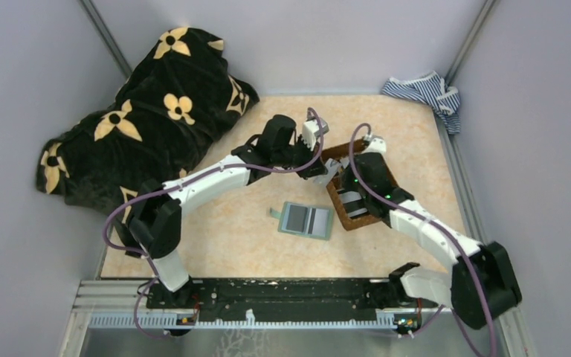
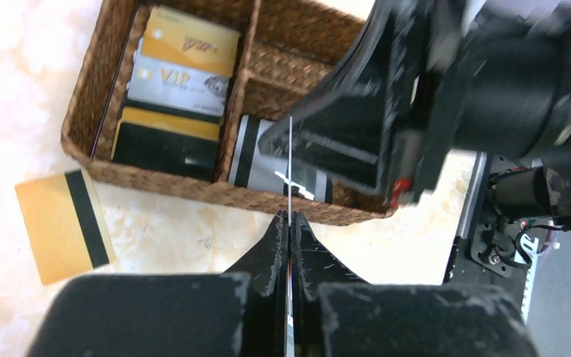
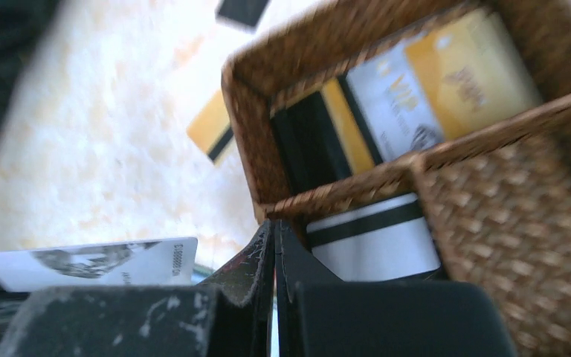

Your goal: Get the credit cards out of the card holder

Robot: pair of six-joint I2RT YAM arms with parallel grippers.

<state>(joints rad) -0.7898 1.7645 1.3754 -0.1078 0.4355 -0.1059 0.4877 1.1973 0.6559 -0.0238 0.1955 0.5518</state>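
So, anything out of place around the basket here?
Yes: a gold card with a dark stripe lies tilted on the table beside the woven basket, while several cards sit inside it.

The sage-green bifold wallet (image 1: 307,220) has dark grey inner pockets. The brown woven basket (image 2: 156,181) holds gold, silver and black plastic cards (image 2: 178,82). A pale grey-white plastic card (image 3: 89,264); a cream-orange marbled counter (image 1: 230,238); a black blanket with tan flowers (image 1: 149,111).
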